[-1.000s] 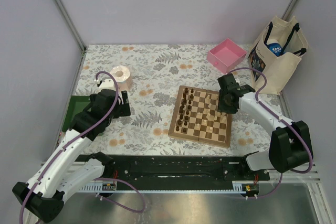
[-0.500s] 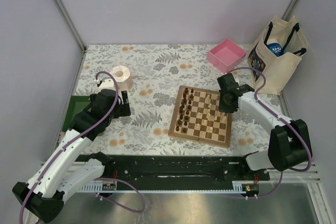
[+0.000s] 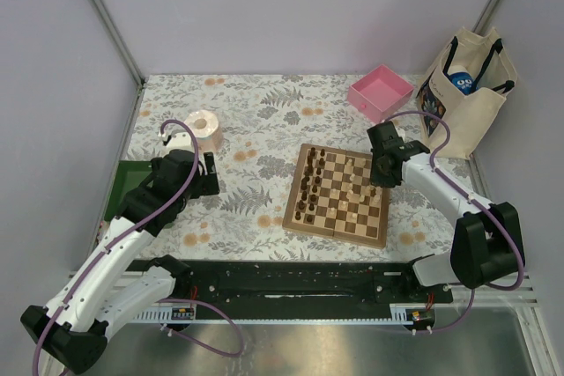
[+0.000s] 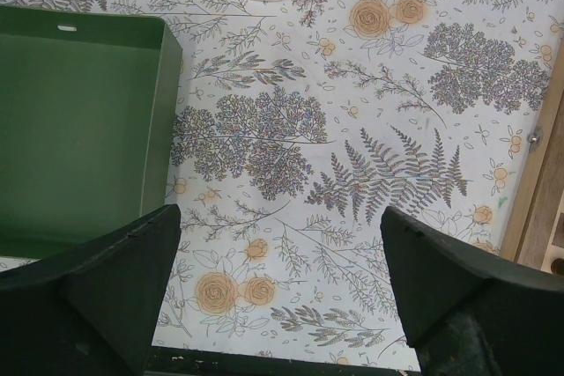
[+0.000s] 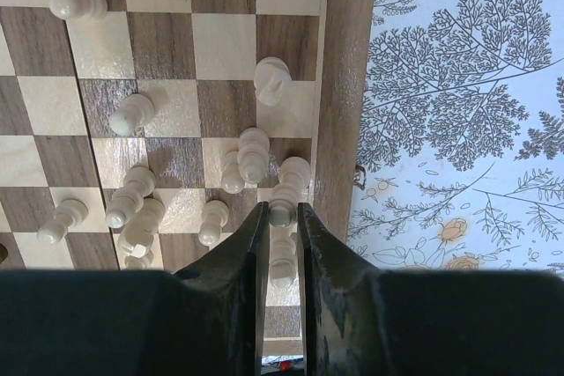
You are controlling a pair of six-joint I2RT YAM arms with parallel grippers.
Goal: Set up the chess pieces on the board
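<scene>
Right wrist view: the right gripper (image 5: 282,216) is pinched narrow on a pale piece (image 5: 282,261) – its top is btw the fingers (image 5: 251,253), and the gripper body blocks the whole bottom of the frame, so the near rows of the board (image 5: 345,59) are cut off. The held piece stands in the file next to the right border. Other pale pieces (image 5: 132,114) crowd just left of and beyond it, some touching.

Top view: pieces are too small to tell by kind. The dark pieces (image 3: 306,189) fill the board's left files.

The left gripper (image 4: 280,217) hangs w/ jaws spread wide, nothing btw them, over the floral cloth (image 4: 352,85), well apart from the pieces – only a strip of board border shows at frame right. The green tray (image 4: 79,129) is cut off at left.
</scene>
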